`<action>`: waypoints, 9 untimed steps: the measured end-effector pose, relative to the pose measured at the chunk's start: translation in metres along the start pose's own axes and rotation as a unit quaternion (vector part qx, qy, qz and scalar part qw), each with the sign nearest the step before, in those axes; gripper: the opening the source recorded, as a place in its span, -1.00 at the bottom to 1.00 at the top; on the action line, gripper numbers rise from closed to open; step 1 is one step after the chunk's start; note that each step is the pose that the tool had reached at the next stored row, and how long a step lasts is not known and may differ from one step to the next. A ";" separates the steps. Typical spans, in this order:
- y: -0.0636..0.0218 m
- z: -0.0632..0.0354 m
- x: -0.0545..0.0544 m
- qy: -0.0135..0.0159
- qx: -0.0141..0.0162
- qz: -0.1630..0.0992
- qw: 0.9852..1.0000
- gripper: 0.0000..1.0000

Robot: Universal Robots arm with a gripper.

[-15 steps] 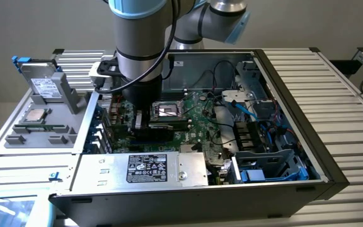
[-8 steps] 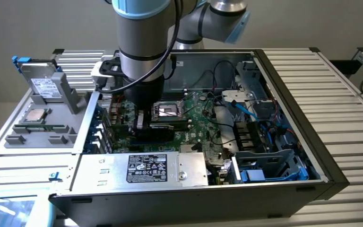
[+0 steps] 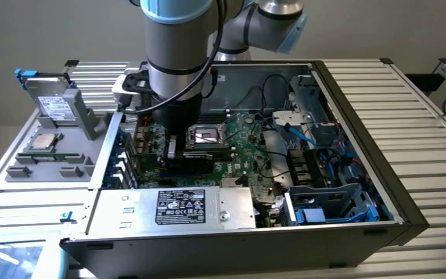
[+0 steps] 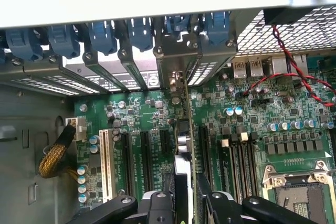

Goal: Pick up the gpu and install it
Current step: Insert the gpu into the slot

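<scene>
The gpu (image 4: pixel 185 129) shows edge-on in the wrist view as a thin green card standing upright over the motherboard's (image 4: pixel 147 114) black expansion slots. Its metal end bracket (image 4: pixel 170 69) stands against the case's rear slot panel. My gripper (image 4: pixel 186 211) is shut on the card, with one black finger (image 4: pixel 157 208) on each side of it. In the exterior view the arm reaches down into the open computer case (image 3: pixel 362 116), and the gripper (image 3: pixel 178 156) is low over the slots at the exterior view's left of the CPU socket (image 3: pixel 207 136).
Blue slot latches (image 4: pixel 100 35) line the rear panel. Red and black wires (image 4: pixel 281 74) and a braided yellow cable (image 4: pixel 52 156) lie near the board. The power supply (image 3: pixel 195 206) lies along part of the case's near edge in the exterior view. A grey tray (image 3: pixel 21 174) holds a hard drive (image 3: pixel 53 104), a CPU (image 3: pixel 45 141) and a RAM stick (image 3: pixel 49 157).
</scene>
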State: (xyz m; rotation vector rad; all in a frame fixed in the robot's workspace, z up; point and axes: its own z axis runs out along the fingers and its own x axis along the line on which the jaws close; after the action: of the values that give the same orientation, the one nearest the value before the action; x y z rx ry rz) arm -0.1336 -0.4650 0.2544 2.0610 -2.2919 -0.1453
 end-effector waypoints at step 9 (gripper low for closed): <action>-0.0020 -0.0047 0.000 0.000 -0.005 0.000 1.000 -0.44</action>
State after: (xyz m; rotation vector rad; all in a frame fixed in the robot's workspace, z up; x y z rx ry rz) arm -0.1312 -0.4652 0.2588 2.0558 -2.2869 -0.1544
